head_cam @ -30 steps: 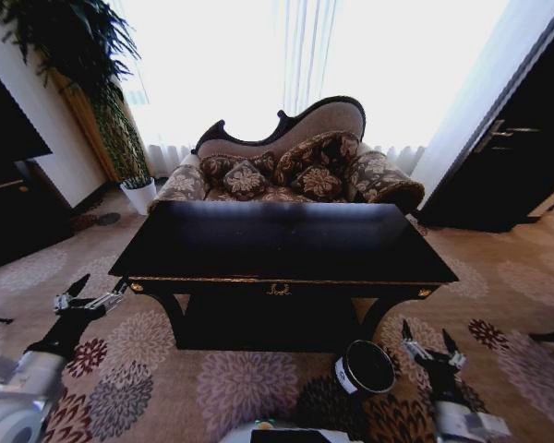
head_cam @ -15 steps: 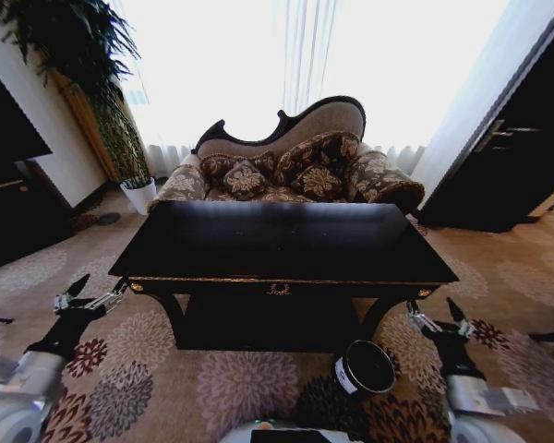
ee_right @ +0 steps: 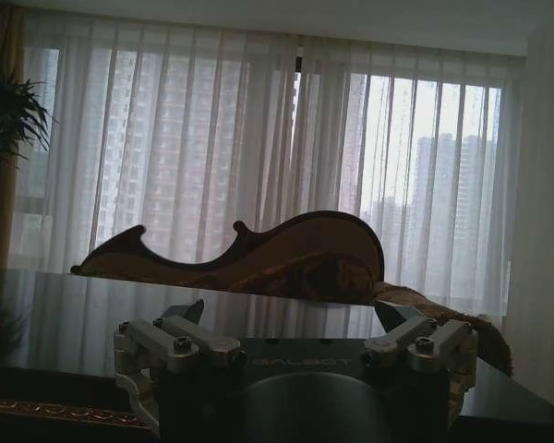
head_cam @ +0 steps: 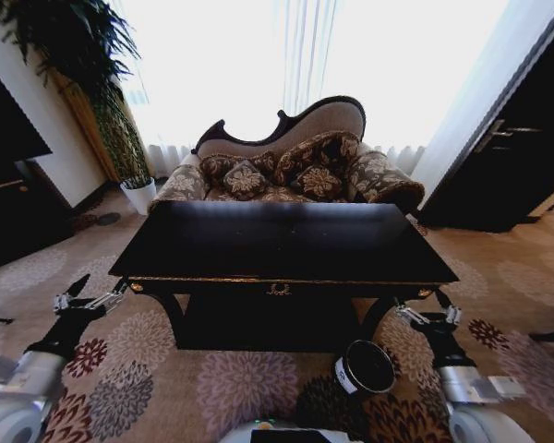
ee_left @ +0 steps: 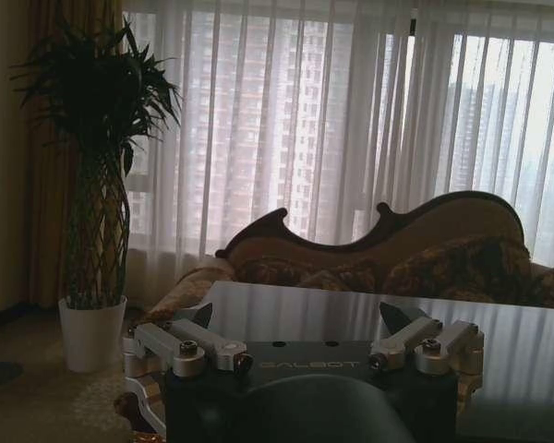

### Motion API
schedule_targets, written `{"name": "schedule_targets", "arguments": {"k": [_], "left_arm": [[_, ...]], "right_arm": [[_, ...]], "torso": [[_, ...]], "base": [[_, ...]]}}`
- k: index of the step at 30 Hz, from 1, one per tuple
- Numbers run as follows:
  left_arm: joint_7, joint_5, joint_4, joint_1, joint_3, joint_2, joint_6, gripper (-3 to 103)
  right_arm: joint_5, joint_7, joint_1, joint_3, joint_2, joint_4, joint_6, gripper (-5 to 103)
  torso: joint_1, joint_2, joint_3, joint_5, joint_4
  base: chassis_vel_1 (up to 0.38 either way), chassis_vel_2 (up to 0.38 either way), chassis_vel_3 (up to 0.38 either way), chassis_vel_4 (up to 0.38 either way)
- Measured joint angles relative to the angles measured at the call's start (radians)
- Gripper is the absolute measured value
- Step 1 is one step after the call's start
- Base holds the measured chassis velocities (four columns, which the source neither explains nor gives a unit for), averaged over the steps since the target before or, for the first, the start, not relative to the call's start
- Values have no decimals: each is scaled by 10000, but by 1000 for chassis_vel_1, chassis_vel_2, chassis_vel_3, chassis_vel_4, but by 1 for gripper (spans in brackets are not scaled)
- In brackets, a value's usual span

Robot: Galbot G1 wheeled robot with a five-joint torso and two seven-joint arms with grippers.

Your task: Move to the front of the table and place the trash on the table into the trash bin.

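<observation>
You face the bench; sofa behind it, bin on the floor before its right front, plant pot rear left.

Floor: patterned carpet with large floral medallions. Ahead of both end effectors, an upholstered sofa with patterned cushions stands before sheer curtains lit by strong daylight. Ahead and left: potted plant in a white pot. Right: dark door.
</observation>
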Motion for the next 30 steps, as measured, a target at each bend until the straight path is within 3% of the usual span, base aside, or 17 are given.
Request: {"name": "schedule_targets", "arguments": {"k": [18,30], "left_arm": [[0,0,0,0,0,0,0,100],[0,0,1,0,0,0,0,100]], "right_arm": [[299,224,26,183,-579,306,-1442,100],[313,262,25,183,-575,312,-1483,100]], "torso": [[0,0,0,-1,0],[0,0,0,-1,0]], "base": [[0,0,0,0],[0,0,0,0]]}}
